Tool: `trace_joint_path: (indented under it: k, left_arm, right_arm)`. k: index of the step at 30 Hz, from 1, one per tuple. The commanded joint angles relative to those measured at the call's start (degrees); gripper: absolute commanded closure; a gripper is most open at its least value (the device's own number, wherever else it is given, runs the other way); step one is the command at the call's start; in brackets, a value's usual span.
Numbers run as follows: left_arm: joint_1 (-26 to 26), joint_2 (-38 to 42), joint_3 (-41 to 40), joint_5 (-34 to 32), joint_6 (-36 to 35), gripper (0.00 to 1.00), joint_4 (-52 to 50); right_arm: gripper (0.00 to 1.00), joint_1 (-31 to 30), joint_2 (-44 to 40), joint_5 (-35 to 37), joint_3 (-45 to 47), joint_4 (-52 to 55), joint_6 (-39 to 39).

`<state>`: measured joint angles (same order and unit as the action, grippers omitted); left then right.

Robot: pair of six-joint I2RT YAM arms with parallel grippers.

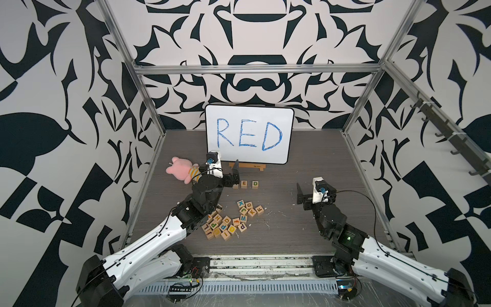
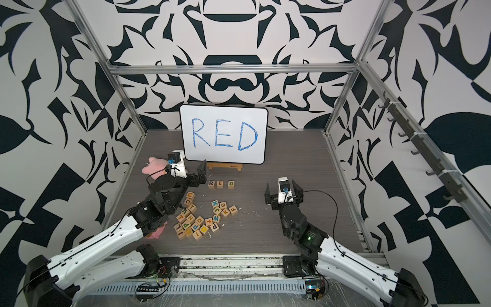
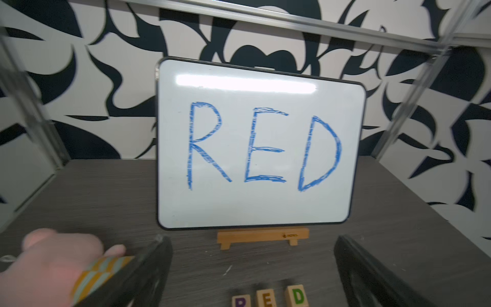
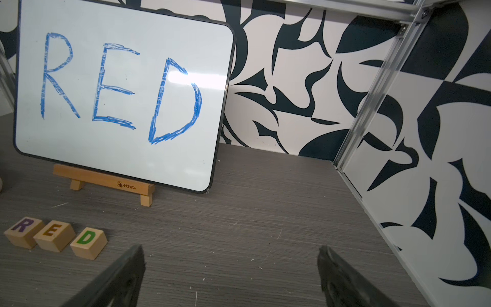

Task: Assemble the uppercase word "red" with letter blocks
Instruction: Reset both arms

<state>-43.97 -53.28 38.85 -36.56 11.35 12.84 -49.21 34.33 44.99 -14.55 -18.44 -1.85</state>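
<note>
Grey tabletop (image 2: pixel 265 234) holds RED blocks (image 2: pixel 220 184) just beside spread left fingers (image 2: pixel 203 171).

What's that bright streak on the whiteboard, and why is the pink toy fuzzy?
Left wrist view: glare streaks across the top of the whiteboard, and the pink toy, close to the lens, is blurred. Right wrist view: a smaller glare patch sits beside the D, and the letter blocks look sharp.
</note>
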Motion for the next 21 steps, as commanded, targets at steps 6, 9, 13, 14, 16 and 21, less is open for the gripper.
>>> trace_joint_path:
  k: [6, 9, 13, 14, 16, 21]
  left_arm:
    - [14.5, 0.8, -4.2, -7.0, 2.1, 0.01, -2.0]
    - [18.1, 0.3, -7.4, -10.2, 1.1, 0.01, 0.6]
    - [23.5, 0.4, -9.0, -10.3, -0.1, 0.01, -0.6]
    - [25.2, 0.6, -8.3, -10.3, 0.7, 0.01, -2.7]
    - [28.2, 1.0, -7.7, -8.8, 2.3, 0.01, -4.9]
    - [34.0, -1.7, -13.0, -11.5, 1.8, 0.01, 4.0]
  right_arm:
    - [0.01, 1.0, 2.2, 0.4, 0.2, -10.0, -14.0]
    - [0.01, 3.2, 5.6, -1.1, 0.2, -12.4, -14.8]
    - [0.01, 8.6, 13.3, -1.7, -1.8, -13.9, -12.5]
    - [0.00, 10.1, 15.3, -2.0, -2.7, -13.9, -11.8]
    - [0.01, 13.2, 18.9, -3.8, -3.8, -14.8, -11.0]
    - [0.01, 23.8, 28.7, -5.5, -4.8, -19.2, -1.9]
